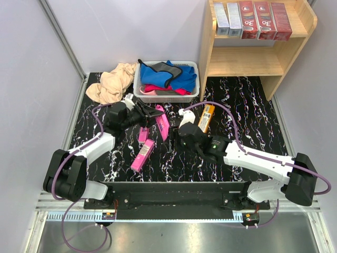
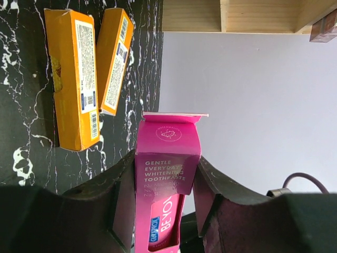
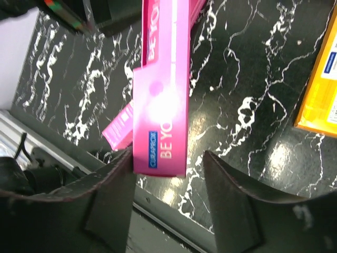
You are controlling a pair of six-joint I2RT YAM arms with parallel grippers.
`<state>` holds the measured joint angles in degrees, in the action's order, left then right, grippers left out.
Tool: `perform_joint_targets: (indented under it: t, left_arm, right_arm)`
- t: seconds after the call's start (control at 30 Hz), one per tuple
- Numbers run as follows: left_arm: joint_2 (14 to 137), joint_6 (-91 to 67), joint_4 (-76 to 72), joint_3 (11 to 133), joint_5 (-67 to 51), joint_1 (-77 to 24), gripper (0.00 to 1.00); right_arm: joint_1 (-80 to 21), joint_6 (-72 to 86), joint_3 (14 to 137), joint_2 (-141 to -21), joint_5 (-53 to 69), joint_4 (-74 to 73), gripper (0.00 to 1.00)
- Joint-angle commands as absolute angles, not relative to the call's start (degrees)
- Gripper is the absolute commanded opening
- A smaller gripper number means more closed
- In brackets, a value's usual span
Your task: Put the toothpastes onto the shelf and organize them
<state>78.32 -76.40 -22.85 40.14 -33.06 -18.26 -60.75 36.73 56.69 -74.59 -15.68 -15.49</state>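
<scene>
My left gripper (image 1: 154, 114) (image 2: 166, 184) is shut on a bright pink toothpaste box (image 1: 162, 126) (image 2: 167, 153) and holds it off the table, its opened end flap pointing away. My right gripper (image 1: 181, 125) (image 3: 168, 156) is open around the other end of that pink box (image 3: 160, 116), which lies against its left finger. Two more pink boxes (image 1: 143, 135) (image 1: 142, 155) lie on the black marble table. Two orange-yellow boxes (image 1: 206, 117) (image 2: 71, 79) lie side by side. The wooden shelf (image 1: 247, 60) stands far right; its top tier holds two silver boxes (image 1: 228, 18) and three dark red boxes (image 1: 263, 20).
A white basket (image 1: 139, 87) of blue and pink cloths stands at the back centre, with a beige cloth (image 1: 110, 81) to its left. The shelf's lower tier (image 1: 242, 67) shows nothing on it. Grey walls close in both sides. One pink box (image 3: 118, 129) lies under my left gripper.
</scene>
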Motion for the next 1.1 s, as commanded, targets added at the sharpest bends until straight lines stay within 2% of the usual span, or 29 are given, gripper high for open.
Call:
perform_joint_targets:
  t: [0.0,0.07,0.13,0.17,0.2,0.3,0.33,0.4,0.43,0.5,0.53,0.63,0.83,1.07]
  left_arm:
    - [76.46,-77.78,-27.86,39.99,-35.95,-17.93,0.43]
    - [76.64,-77.96,-28.12,39.82,-36.30,-17.93,0.43]
    - [76.82,-78.13,-28.48,39.73,-36.30,-17.93,0.43]
    - [76.90,-78.05,-28.56,39.81,-36.39,-17.93,0.44]
    - [76.99,-78.05,-28.83,39.73,-36.39,-17.93,0.46]
    - [76.90,-78.13,-29.09,39.46,-36.47,-17.93,0.59]
    - [76.90,-78.05,-28.83,39.46,-36.30,-17.84,0.68]
    - [76.47,-77.44,-27.87,39.55,-36.04,-17.84,0.77]
    - [76.38,-77.08,-27.17,39.90,-35.95,-17.84,0.87]
    - [75.94,-76.03,-24.97,40.25,-35.51,-17.84,0.97]
    - [75.68,-75.59,-24.18,40.69,-35.25,-17.84,0.99]
    - [74.80,-73.40,-20.75,42.00,-34.37,-17.84,0.99]
    - [70.58,-62.95,-4.95,47.00,-28.31,-17.84,0.99]
    - [65.23,-52.21,12.47,53.35,-17.42,-17.84,0.99]
  right_arm:
    - [-61.26,36.74,57.66,-72.34,-20.12,-11.34,0.59]
    - [-61.26,36.65,57.48,-72.25,-20.30,-10.90,0.57]
    - [-61.26,36.48,57.66,-72.86,-19.95,-10.72,0.50]
    - [-61.26,36.47,57.83,-73.12,-19.60,-10.81,0.41]
    - [-61.35,36.65,57.92,-73.56,-19.08,-10.72,0.37]
    - [-61.35,36.74,57.83,-73.74,-18.63,-10.55,0.28]
    - [-61.35,36.74,57.83,-73.74,-18.72,-10.55,0.27]
    - [-61.35,36.83,57.66,-73.30,-18.98,-10.55,0.26]
    - [-61.35,36.74,57.66,-73.13,-19.07,-10.63,0.25]
    - [-61.35,36.91,57.66,-72.69,-19.25,-10.63,0.25]
    - [-61.26,37.00,57.66,-72.51,-19.25,-10.81,0.25]
    - [-61.35,37.44,58.01,-72.25,-19.16,-11.07,0.25]
    - [-60.47,38.76,59.32,-72.68,-16.18,-11.34,0.25]
    - [-51.69,43.76,55.83,-71.73,-0.22,-6.43,0.25]
